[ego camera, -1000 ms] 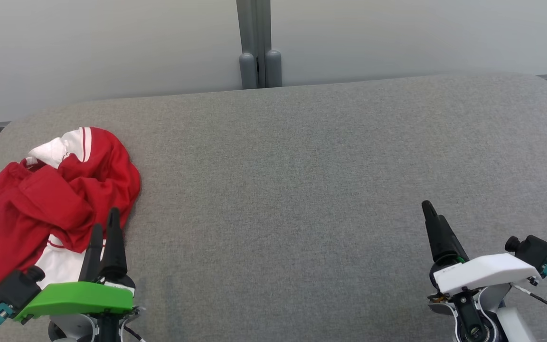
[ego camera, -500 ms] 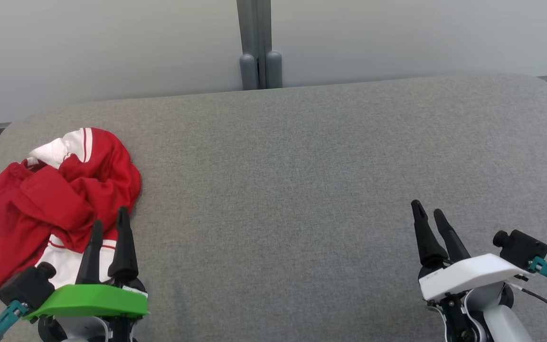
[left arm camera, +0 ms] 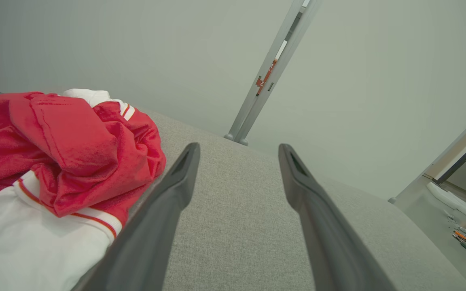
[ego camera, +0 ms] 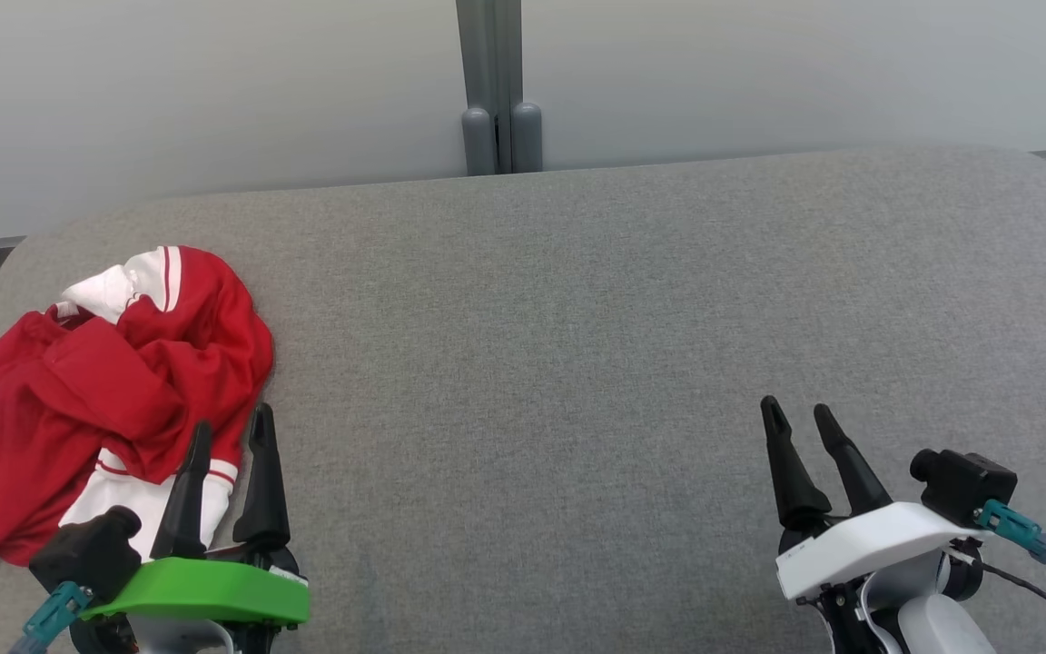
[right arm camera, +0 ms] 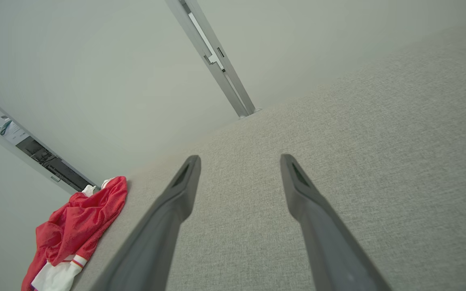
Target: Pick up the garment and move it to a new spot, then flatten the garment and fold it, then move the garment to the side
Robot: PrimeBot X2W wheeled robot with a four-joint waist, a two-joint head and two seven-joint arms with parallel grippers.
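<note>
The garment [ego camera: 114, 391] is a crumpled red and white jersey lying at the left end of the grey upholstered surface [ego camera: 577, 345]. It also appears in the left wrist view as garment [left arm camera: 55, 145] and small in the right wrist view as garment [right arm camera: 75, 226]. My left gripper [ego camera: 231, 425] stands open at the lower left, its fingers over the garment's near right edge, nothing between them. My right gripper [ego camera: 797, 411] is open at the lower right above bare fabric, far from the garment.
A pale wall runs behind the surface, with a grey vertical post [ego camera: 498, 86] at its middle. The surface's rounded corners fall away at far left and far right. Tools lie on a floor [left arm camera: 463, 238] off to the side.
Both arms have shifted: the left gripper moved right and slightly down the picture, and the right gripper moved left, turning so both its fingers show apart. The garment has not moved.
</note>
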